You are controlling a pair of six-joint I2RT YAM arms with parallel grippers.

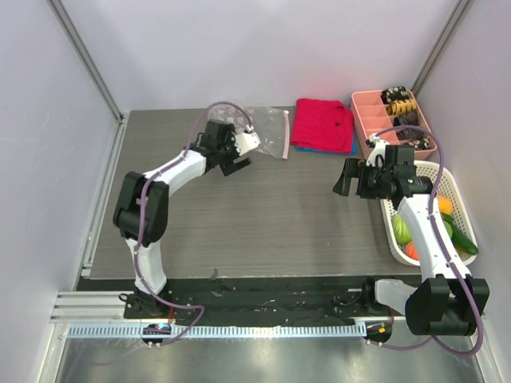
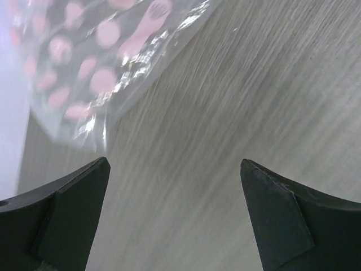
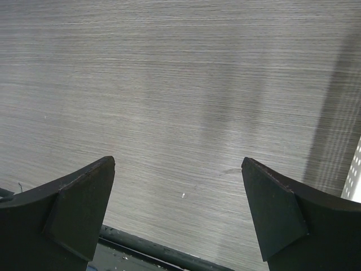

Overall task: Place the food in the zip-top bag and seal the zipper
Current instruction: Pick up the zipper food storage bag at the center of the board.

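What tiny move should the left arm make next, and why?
Probably slide the left fingers toward the zip-top bag and pinch its edge. They are open with nothing between them, only table shows below, and the bag lies just ahead, not yet gripped.

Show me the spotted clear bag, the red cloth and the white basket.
zip-top bag (image 1: 267,128), overhead view, its crinkly clear middle.
red cloth (image 1: 323,124), overhead view, centre of the fold.
white basket (image 1: 461,203), overhead view, its right wall.
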